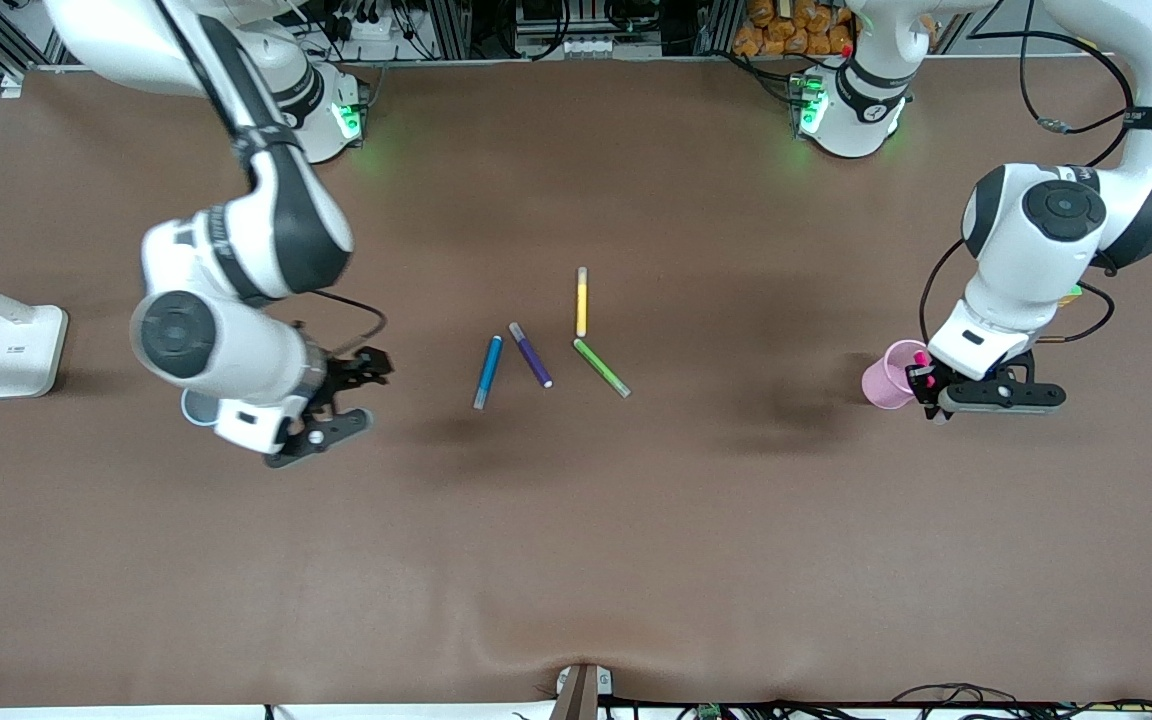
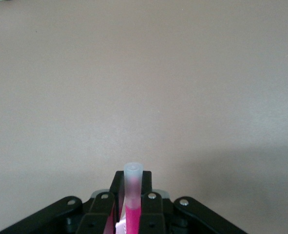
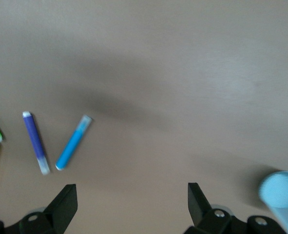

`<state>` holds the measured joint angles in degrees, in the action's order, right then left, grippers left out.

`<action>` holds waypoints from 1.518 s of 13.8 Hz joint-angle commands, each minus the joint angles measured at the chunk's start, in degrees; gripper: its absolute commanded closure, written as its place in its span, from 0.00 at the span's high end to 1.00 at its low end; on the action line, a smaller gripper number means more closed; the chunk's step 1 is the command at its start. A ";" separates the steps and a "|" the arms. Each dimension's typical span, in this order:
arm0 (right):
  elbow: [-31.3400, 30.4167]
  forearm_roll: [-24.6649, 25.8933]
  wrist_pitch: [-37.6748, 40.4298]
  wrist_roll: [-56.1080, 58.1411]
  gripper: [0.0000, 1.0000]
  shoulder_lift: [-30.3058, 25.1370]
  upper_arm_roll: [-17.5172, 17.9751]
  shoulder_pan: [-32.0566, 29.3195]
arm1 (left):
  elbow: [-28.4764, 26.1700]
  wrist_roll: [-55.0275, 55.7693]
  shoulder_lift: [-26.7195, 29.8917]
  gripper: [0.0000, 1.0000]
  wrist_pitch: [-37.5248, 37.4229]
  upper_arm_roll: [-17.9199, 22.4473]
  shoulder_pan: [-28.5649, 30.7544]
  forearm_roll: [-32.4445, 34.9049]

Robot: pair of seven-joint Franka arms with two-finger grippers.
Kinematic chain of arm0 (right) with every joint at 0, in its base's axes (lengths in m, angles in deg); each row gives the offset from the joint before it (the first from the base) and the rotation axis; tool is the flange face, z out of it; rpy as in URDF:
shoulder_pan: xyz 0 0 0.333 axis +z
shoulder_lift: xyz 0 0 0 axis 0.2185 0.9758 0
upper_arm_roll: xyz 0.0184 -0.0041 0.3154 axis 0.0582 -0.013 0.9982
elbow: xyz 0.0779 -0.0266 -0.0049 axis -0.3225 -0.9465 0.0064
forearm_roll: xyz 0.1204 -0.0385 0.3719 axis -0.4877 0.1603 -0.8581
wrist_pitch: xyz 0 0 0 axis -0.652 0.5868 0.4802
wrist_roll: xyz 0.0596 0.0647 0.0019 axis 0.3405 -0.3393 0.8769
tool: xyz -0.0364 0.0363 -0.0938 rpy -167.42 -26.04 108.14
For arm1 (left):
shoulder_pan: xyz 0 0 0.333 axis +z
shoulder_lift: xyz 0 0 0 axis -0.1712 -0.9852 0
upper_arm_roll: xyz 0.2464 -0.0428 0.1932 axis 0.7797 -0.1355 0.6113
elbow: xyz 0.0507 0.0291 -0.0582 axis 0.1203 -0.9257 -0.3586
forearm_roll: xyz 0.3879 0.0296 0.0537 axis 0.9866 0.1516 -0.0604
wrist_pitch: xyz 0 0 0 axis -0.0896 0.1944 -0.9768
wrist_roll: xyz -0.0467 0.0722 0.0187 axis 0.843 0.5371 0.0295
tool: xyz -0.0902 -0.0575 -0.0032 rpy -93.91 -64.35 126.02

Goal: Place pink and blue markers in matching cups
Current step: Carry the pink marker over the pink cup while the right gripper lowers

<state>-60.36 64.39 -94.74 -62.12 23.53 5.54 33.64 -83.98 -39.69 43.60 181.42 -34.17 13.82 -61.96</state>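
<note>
I see the left gripper (image 1: 928, 385) pinching the pink marker (image 2: 132, 195) upright, just beside the pink cup (image 1: 886, 374). Right gripper (image 1: 361, 392) spread wide, holding nothing; blue marker (image 1: 487, 371) lies on the table ahead of its jaws, blue cup (image 3: 281, 191) beside them.

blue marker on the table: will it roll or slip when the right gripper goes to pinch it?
The blue marker looks like a slim, round, smooth tube, so it may roll if nudged sideways. It lies clear of the purple marker, so the open right gripper probably has room.
</note>
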 commanded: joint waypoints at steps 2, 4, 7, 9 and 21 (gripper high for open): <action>-5.13 -0.46 -8.00 -11.20 1.00 0.83 -0.57 4.46 | -5.25 -0.33 1.42 0.00 5.47 -0.60 2.10 1.88; -5.13 0.15 -9.23 -18.40 1.00 2.40 -0.57 6.83 | -5.79 -0.33 0.72 0.00 6.45 -0.60 2.10 1.88; -5.22 0.33 -13.28 -23.08 1.00 5.13 -0.65 8.25 | -5.79 0.10 -0.51 0.00 7.50 -0.60 1.93 1.79; -5.22 0.33 -14.33 -24.84 1.00 6.19 -0.65 9.04 | -5.96 0.11 -1.13 0.00 8.12 -0.60 2.01 1.88; -7.68 0.33 -21.63 -30.30 1.00 9.36 -0.65 10.97 | 0.88 -0.33 -1.13 1.00 0.50 -0.87 1.93 1.88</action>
<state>-67.71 64.48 -115.48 -90.73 32.88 5.45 43.60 -85.50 -39.82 42.01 185.91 -34.36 15.20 -61.45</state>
